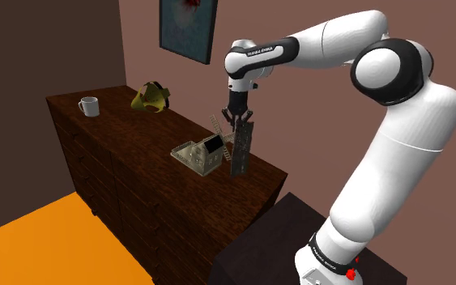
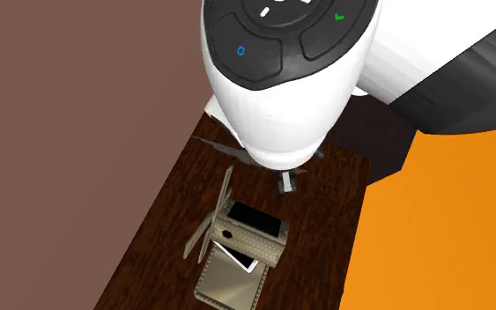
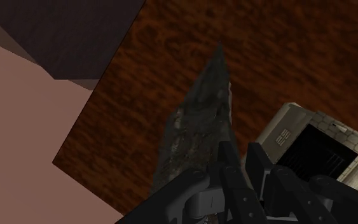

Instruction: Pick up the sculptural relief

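Clamping the dark relief (image 1: 240, 154), tool (image 1: 240, 122) over dresser (image 1: 129, 150), shoulder view adding white mug (image 1: 88, 106)

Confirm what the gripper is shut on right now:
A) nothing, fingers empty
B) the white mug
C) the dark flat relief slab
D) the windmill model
C: in the shoulder view the gripper clasps the top of the dark relief slab, which is upright beside the windmill model on the dresser. The wrist view shows the slab running out from between the black fingers.
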Robot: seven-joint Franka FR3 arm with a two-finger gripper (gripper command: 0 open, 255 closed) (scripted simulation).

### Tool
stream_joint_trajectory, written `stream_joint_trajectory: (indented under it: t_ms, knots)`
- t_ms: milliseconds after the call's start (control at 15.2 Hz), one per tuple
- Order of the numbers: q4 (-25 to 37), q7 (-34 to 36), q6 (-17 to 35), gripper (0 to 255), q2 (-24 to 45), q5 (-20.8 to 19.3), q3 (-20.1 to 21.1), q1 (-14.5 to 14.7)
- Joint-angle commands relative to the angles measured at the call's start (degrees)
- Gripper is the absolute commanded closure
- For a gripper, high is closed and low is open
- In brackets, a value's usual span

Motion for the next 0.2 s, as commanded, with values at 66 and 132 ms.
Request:
stream_joint_trajectory:
  t_ms: [66,132]
  knots:
    - [1.03,-0.02,-1.62,255,-0.59,0.0,-0.02,-0.02]
    - [1.04,-0.02,-1.62,255,-0.58,0.0,-0.02,-0.02]
